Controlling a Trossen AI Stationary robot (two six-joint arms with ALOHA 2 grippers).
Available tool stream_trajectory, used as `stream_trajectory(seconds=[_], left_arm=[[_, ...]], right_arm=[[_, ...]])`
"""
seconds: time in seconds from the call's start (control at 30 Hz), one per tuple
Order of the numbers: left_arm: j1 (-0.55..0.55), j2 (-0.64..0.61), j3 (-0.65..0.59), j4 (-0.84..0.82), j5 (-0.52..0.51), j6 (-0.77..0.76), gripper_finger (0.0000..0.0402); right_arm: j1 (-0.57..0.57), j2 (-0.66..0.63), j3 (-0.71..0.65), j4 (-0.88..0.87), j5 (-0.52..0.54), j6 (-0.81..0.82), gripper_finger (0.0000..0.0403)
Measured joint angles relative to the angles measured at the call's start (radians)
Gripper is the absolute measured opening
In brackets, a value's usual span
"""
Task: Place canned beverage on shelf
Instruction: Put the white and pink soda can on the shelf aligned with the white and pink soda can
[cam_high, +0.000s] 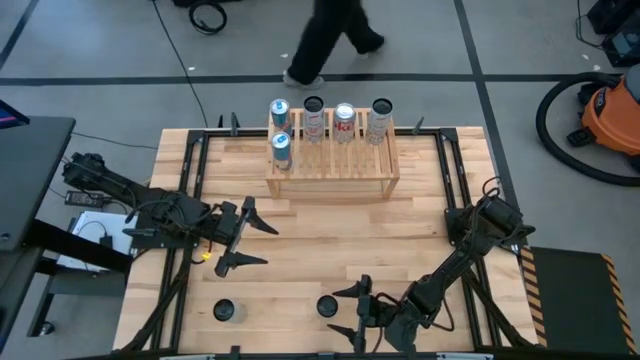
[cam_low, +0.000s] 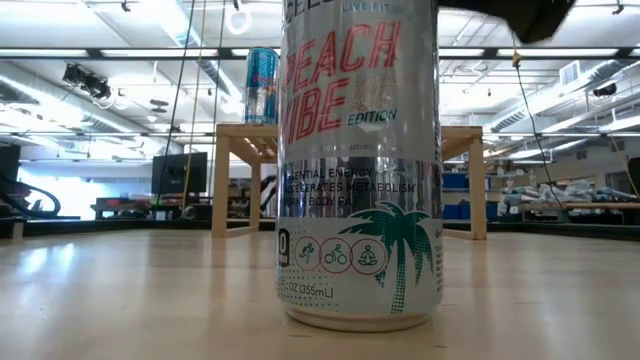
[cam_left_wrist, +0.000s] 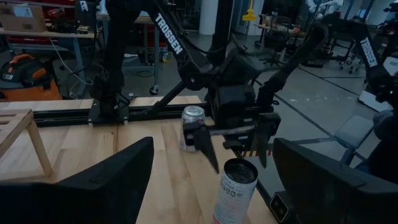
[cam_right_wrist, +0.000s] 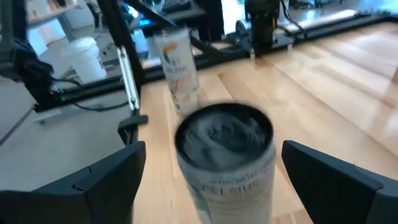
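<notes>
A silver Celsius can (cam_high: 327, 305) stands upright on the plank table near its front edge; it fills the low view (cam_low: 360, 200). My right gripper (cam_high: 337, 311) is open, with one finger on either side of the can's top (cam_right_wrist: 224, 134), apart from it. My left gripper (cam_high: 268, 246) is open and empty over the table's left middle. The light-wood slatted shelf (cam_high: 332, 165) stands at the far middle with several cans on top, among them a blue one (cam_low: 262, 85).
A second can (cam_high: 224, 311) stands at the near left, beyond the Celsius can in the right wrist view (cam_right_wrist: 177, 68). Another can (cam_left_wrist: 191, 127) stands by my right arm. Black rails (cam_high: 190, 180) run along the table's sides. A person (cam_high: 330, 40) walks behind the far edge.
</notes>
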Motion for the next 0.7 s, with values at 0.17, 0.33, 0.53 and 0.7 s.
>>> stream_trajectory(seconds=[0.17, 0.33, 0.53, 0.7], left_arm=[[0.000, 0.000, 0.000, -0.005, 0.000, -0.009, 0.0332], [0.000, 0.000, 0.000, -0.001, 0.000, -0.009, 0.0332], [0.000, 0.000, 0.000, -0.004, 0.000, -0.009, 0.0332], [0.000, 0.000, 0.000, -0.004, 0.000, -0.009, 0.0332]], right_arm=[[-0.021, 0.058, -0.002, 0.044, -0.033, 0.007, 0.0386], [-0.049, 0.066, -0.001, 0.049, -0.069, 0.000, 0.0386], [-0.073, 0.066, -0.001, 0.048, -0.129, 0.008, 0.0378], [-0.077, 0.066, -0.001, 0.047, -0.158, 0.012, 0.0345]])
